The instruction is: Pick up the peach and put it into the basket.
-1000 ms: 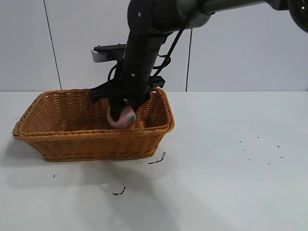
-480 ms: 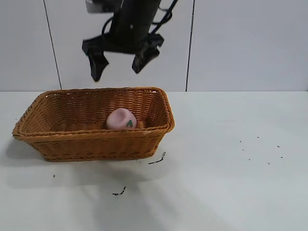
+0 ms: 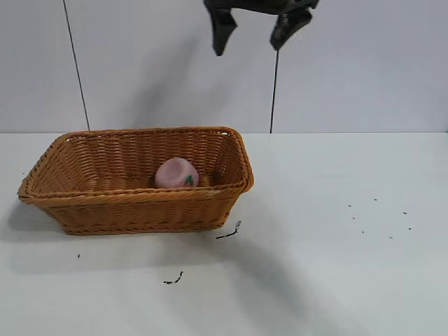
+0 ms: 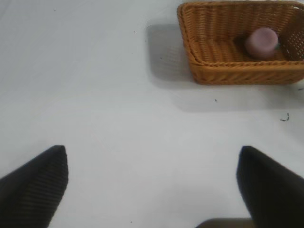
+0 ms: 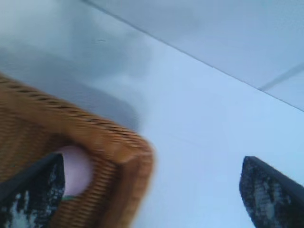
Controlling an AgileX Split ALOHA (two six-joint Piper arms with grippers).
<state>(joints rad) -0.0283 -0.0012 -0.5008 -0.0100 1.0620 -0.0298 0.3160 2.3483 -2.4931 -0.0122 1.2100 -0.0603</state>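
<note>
The pale pink peach (image 3: 176,173) lies inside the orange-brown wicker basket (image 3: 84,199), toward its right end, with a small green mark facing front. High above, at the top edge of the exterior view, my right gripper (image 3: 255,31) hangs open and empty, up and to the right of the basket. Its wrist view looks down on the basket's corner (image 5: 126,156) and part of the peach (image 5: 78,168). My left gripper (image 4: 152,183) stands open over bare table, well away from the basket (image 4: 228,71) and the peach (image 4: 261,42).
The white table (image 3: 336,266) carries a few small dark specks (image 3: 231,231) in front of and right of the basket. A grey panelled wall (image 3: 364,70) rises behind the table.
The right gripper let go of the peach inside the basket, opened wide, then rose and swung to the right. The peach stays resting in the basket.
</note>
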